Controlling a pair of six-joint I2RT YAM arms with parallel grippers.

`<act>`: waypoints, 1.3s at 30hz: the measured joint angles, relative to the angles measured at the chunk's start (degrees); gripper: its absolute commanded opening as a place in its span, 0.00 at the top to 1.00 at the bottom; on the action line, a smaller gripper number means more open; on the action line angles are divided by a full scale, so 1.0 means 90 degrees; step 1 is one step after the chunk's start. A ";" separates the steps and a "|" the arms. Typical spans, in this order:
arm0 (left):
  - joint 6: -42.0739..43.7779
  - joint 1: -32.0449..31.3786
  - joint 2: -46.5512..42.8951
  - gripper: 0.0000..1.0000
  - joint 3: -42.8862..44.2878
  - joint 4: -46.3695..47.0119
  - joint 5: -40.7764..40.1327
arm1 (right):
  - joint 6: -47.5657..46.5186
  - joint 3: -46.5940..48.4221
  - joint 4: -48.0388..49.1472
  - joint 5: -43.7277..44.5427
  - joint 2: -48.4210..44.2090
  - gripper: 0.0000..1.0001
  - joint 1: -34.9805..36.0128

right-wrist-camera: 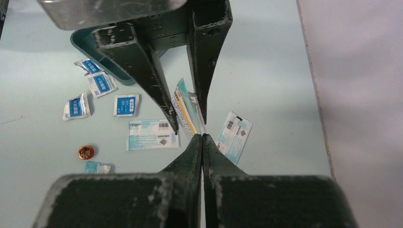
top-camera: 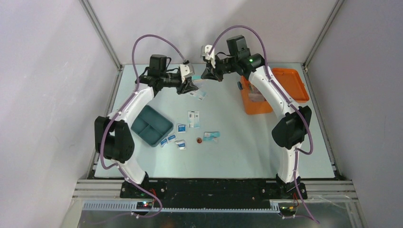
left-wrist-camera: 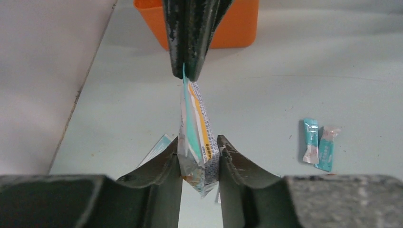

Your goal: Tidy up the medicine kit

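The medicine kit (top-camera: 259, 108) is an orange box at the back right, its lid (top-camera: 291, 84) lying open beside it; its wall also shows in the left wrist view (left-wrist-camera: 237, 28). A white packet with teal and orange stripes (left-wrist-camera: 197, 137) hangs in the air between both grippers. My left gripper (left-wrist-camera: 199, 154) is closing on its lower part. My right gripper (right-wrist-camera: 202, 137) is shut on the packet's (right-wrist-camera: 186, 111) other edge. In the top view the left gripper (top-camera: 189, 86) and right gripper (top-camera: 209, 74) meet left of the kit.
A teal divided tray (top-camera: 151, 124) sits at the left. Small blue sachets (top-camera: 181, 127), a flat white-blue packet (top-camera: 193, 118), a red round tin (top-camera: 199, 140) and teal sachets (top-camera: 211, 136) lie mid-table. Another flat packet (top-camera: 197, 94) lies under the grippers.
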 measured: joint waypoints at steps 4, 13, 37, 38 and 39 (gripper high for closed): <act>-0.0034 0.0000 0.0087 0.59 0.0078 0.0007 -0.0022 | 0.0046 0.0000 0.0005 0.0000 0.0000 1.00 -0.0002; -0.0556 0.0029 -0.0036 0.00 -0.0066 0.0012 -0.0384 | 0.0148 -0.0049 0.0061 0.0136 -0.0022 1.00 -0.0036; -0.4265 0.0357 -0.0811 0.00 -0.1071 0.0029 -0.2195 | 0.2217 -0.4507 0.2339 0.5690 -0.2919 1.00 -0.1258; -0.4299 0.0342 -0.0811 0.00 -0.1069 0.0029 -0.2227 | 0.2217 -0.4617 0.2365 0.5923 -0.2919 1.00 -0.1258; -0.4316 0.0335 -0.0809 0.00 -0.1069 0.0029 -0.2246 | 0.2215 -0.4680 0.2370 0.6079 -0.2919 1.00 -0.1258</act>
